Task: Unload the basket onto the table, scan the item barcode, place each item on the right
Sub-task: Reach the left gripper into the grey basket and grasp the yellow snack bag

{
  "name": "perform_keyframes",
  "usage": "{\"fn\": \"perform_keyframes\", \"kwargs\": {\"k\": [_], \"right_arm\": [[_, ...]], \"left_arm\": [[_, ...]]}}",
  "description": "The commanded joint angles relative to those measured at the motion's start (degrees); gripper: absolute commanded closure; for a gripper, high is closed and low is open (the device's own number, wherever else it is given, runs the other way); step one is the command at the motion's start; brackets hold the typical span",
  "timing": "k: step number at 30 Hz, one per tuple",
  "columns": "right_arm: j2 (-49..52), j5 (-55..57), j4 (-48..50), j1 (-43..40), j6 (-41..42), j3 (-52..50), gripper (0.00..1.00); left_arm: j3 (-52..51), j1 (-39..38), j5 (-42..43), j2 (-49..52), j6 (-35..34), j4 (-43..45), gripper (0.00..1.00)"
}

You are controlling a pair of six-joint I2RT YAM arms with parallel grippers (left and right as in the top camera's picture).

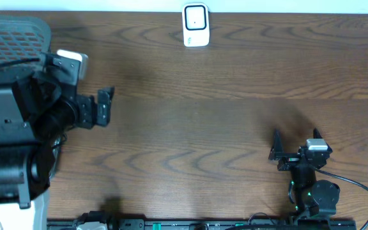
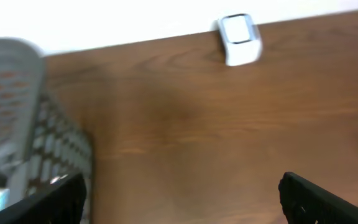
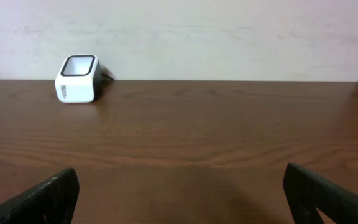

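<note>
The white barcode scanner (image 1: 195,25) stands at the table's far edge, its window facing up; it also shows as the scanner (image 2: 238,38) and the scanner (image 3: 77,78) in the wrist views. No item with a barcode is plainly in view. My left gripper (image 1: 109,105) hovers open over the table's left side, beside a grey mesh basket (image 1: 15,35), with only bare wood between its fingers (image 2: 55,200). My right gripper (image 1: 296,137) is open low over the near right of the table and points at the far wall, its fingers (image 3: 328,199) wide apart and empty.
The basket (image 2: 17,118) fills the left of the left wrist view, blurred, with brown table wood showing through its mesh. A pale wall runs behind the table's far edge (image 3: 229,79). Arm bases and cables sit along the near edge (image 1: 203,223).
</note>
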Motion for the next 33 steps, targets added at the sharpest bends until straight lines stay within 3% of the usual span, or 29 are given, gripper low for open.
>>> {"fn": "perform_keyframes", "kwargs": {"k": [1, 8, 16, 25, 33], "right_arm": [[-0.24, -0.17, -0.24, -0.28, 0.20, -0.07, 0.01], [-0.24, -0.17, -0.24, -0.28, 0.20, -0.07, 0.01], [-0.24, -0.17, -0.24, -0.28, 0.20, -0.07, 0.01], [-0.24, -0.17, -0.24, -0.28, 0.20, -0.07, 0.01], [-0.24, -0.15, -0.24, -0.28, 0.20, -0.07, 0.01]], "left_arm": [[3.45, 2.97, -10.40, 4.13, -5.81, -0.26, 0.02], [8.85, 17.27, -10.95, 11.54, -17.31, 1.14, 0.02], [8.83, 26.82, -15.47, 15.19, -17.35, 2.86, 0.03], [6.54, 29.97, -30.21, 22.47, -17.33, 0.85, 0.02], [6.51, 29.97, -34.25, 29.05, -14.93, 0.85, 0.02]]}}
